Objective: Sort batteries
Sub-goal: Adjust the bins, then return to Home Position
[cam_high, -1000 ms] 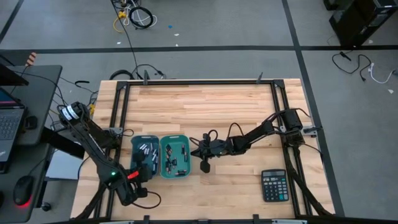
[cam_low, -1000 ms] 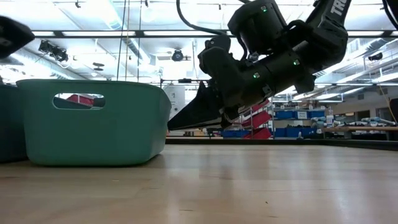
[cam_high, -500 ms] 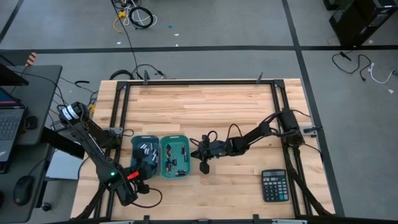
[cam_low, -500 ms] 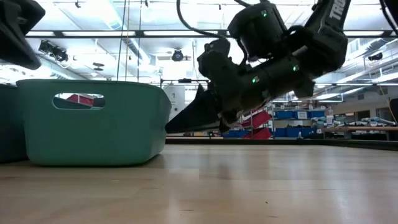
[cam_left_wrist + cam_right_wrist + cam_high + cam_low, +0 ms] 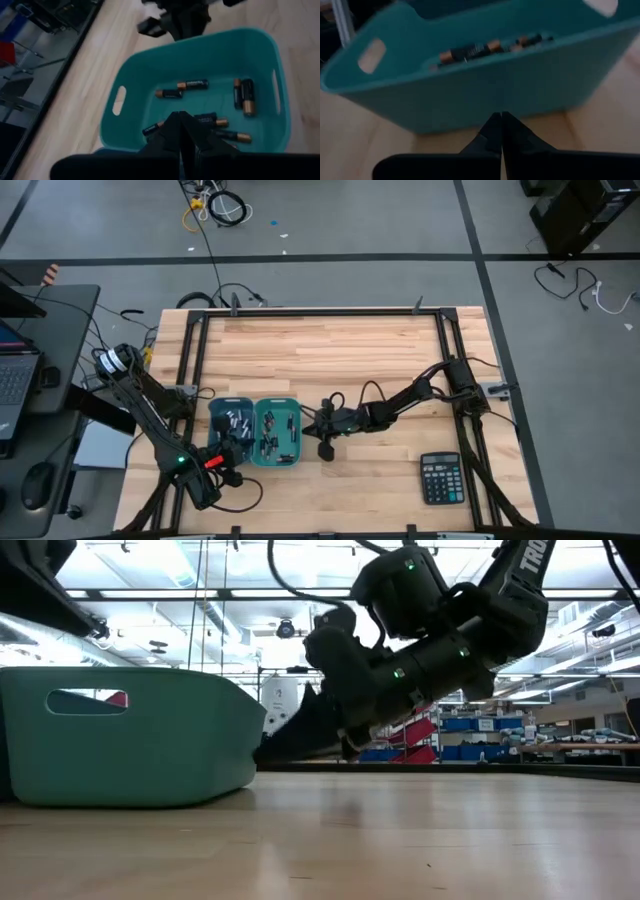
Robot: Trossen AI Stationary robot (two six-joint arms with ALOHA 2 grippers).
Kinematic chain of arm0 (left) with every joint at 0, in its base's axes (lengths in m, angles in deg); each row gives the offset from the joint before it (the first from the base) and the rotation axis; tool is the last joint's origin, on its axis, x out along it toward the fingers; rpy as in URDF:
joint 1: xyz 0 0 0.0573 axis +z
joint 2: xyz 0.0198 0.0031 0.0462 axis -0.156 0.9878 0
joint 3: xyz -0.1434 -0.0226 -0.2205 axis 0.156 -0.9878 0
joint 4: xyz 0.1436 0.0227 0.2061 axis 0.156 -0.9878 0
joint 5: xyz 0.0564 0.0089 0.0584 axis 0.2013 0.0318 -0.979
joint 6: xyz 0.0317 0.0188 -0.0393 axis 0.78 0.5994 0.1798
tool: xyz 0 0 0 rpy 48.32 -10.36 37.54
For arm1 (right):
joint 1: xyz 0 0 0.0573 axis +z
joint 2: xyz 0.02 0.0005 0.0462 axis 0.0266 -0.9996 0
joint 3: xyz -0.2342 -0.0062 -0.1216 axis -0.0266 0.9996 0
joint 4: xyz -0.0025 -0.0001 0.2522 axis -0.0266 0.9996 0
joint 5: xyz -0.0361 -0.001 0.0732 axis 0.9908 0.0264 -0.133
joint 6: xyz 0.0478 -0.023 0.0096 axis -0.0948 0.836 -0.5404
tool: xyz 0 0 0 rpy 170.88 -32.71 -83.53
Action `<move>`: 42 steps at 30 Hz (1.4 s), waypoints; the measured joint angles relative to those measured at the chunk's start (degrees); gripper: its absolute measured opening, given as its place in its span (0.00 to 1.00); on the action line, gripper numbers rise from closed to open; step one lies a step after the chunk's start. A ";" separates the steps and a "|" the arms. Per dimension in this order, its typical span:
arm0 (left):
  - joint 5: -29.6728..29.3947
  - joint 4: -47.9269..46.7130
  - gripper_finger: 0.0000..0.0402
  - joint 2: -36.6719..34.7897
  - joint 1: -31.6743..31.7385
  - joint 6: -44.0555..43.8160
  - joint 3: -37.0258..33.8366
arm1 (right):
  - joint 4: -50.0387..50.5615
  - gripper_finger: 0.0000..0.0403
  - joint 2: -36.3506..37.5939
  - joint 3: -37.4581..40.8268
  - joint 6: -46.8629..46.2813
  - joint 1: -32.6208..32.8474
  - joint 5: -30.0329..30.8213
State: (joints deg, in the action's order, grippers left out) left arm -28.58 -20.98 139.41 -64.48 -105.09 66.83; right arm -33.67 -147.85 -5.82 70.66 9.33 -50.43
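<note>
While both our grippers are closed and empty, the batteries [image 5: 192,85] lie sorted in bins.
Right gripper [image 5: 262,752] touches the right bin [image 5: 277,434]; left gripper [image 5: 180,120] hovers above it.

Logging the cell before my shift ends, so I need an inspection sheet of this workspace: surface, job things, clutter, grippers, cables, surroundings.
Surface: wooden table, bare planks in a black frame.
Job things: batteries lie in the right teal bin; more in the left teal bin beside it.
Clutter: black calculator near the table's right front corner.
Grippers: left gripper shut, above the bins; right gripper shut, low against the right bin's outer wall.
Cables: coils on the floor beyond the table.
Surroundings: laptop and mouse on a side desk at left.
</note>
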 joint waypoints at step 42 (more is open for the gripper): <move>-12.38 1.76 0.00 0.17 2.96 5.85 2.55 | 6.39 0.00 24.81 4.15 34.56 -13.07 -10.71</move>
State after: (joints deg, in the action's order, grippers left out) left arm -40.96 -19.22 139.59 -61.53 -99.23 69.38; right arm -27.27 -123.04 -1.66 105.22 -3.74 -61.14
